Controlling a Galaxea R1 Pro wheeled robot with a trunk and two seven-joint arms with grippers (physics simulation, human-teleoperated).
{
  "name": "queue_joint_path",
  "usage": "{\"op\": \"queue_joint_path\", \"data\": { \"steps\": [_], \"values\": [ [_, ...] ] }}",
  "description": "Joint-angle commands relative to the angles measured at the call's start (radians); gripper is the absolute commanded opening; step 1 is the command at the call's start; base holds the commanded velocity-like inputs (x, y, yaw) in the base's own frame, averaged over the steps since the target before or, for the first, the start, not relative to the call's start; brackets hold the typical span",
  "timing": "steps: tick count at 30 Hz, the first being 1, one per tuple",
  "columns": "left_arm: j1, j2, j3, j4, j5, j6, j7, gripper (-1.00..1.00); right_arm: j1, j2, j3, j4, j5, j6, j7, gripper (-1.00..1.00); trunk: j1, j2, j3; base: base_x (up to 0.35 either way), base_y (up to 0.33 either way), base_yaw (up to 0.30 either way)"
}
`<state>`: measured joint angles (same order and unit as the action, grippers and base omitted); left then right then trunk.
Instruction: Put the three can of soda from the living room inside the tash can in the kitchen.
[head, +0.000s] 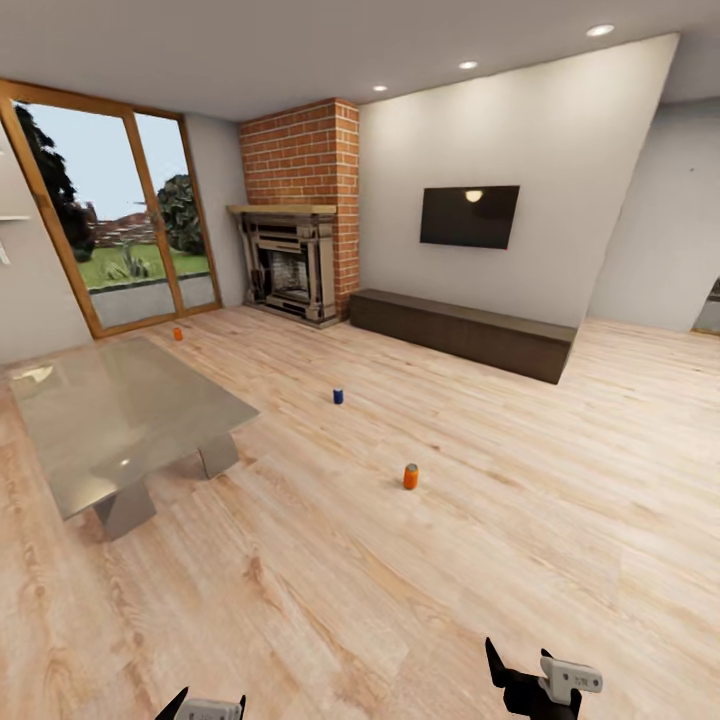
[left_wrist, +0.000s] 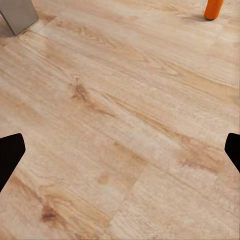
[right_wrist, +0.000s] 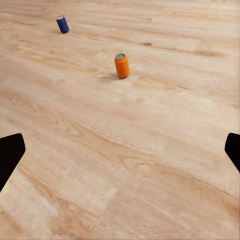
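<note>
Head view: nearest orange can upright at twelve o'clock on floor; both fingers released, empty. Risk: toppling, rolling if clipped.

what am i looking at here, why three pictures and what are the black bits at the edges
It is a simulated wheeled robot with two arms in a living room. The big picture comes from its head camera, looking down over both arms: the left claw and right claw sit at the bottom edge. The other two pictures come from cameras by each claw; the black bits are claw fingers, spread open. Nothing is held. On the wood floor stand three soda cans: a near orange can, a blue can and a far orange can by the glass doors. A glass table stands at the left.
</note>
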<state>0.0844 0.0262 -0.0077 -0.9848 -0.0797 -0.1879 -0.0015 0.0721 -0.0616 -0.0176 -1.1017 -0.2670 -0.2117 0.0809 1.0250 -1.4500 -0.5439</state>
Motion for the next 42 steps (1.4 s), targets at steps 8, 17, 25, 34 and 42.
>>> {"op": "queue_joint_path", "data": {
  "steps": [8,17,25,34,42],
  "values": [
    [0.000,0.000,0.002,0.000,0.001,-0.003,0.000,1.00,0.000,0.003,0.003,0.000,0.001,0.000,0.001,1.00,0.000,0.000,0.000,0.104,-0.026,-0.003],
    [0.000,0.000,0.001,0.000,0.000,-0.004,0.000,1.00,0.000,0.006,-0.002,0.000,-0.001,0.006,-0.005,1.00,0.000,0.000,0.001,0.063,-0.119,-0.065],
    [0.000,0.000,0.000,0.000,0.000,-0.004,0.000,1.00,0.000,0.007,-0.003,0.000,-0.003,0.010,-0.006,1.00,0.000,0.000,0.006,0.014,-0.245,-0.194],
    [0.000,0.000,0.000,0.000,0.000,-0.004,0.000,1.00,0.000,0.007,-0.004,0.000,-0.003,0.011,-0.006,1.00,0.000,0.000,0.012,0.001,-0.273,-0.220],
    [0.000,0.000,0.000,0.000,0.000,-0.004,0.000,1.00,0.000,0.006,-0.004,0.000,-0.003,0.010,-0.006,1.00,0.000,0.000,0.018,0.000,-0.276,-0.226]
  ]
}}
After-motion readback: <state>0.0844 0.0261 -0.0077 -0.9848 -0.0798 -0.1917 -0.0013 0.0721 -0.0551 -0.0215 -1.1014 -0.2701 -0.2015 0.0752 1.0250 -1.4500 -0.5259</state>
